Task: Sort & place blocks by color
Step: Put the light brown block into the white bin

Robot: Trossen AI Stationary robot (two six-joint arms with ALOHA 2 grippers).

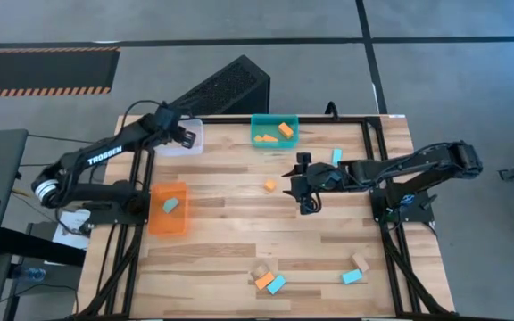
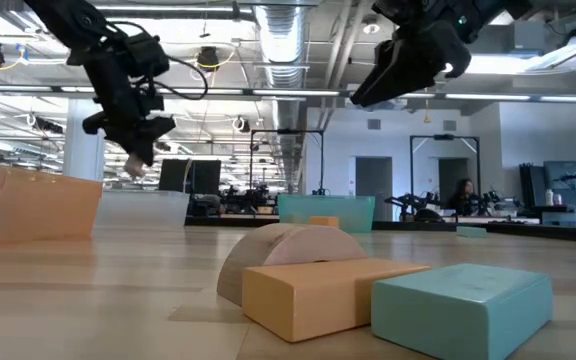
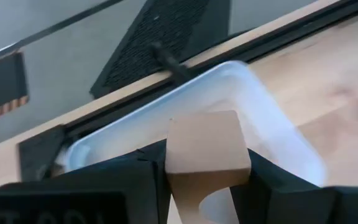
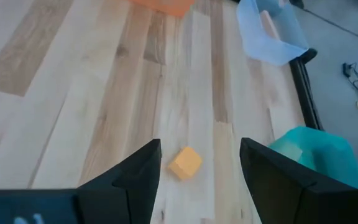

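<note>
Left gripper (image 3: 207, 186): your fingers clamp a tan block (image 3: 207, 149) above the clear bin (image 1: 188, 138).
Right gripper (image 4: 199, 165): your fingers gape over an orange block (image 4: 185, 163).

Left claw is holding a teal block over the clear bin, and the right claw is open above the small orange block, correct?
Not quite. In the left wrist view the left claw holds a tan wooden block, not teal, over the clear bin. The right claw is indeed open above the orange block.

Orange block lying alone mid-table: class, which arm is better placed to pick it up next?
Probably the right. The right gripper hangs open over the orange block, while the left gripper holds a tan block over the clear bin.
</note>
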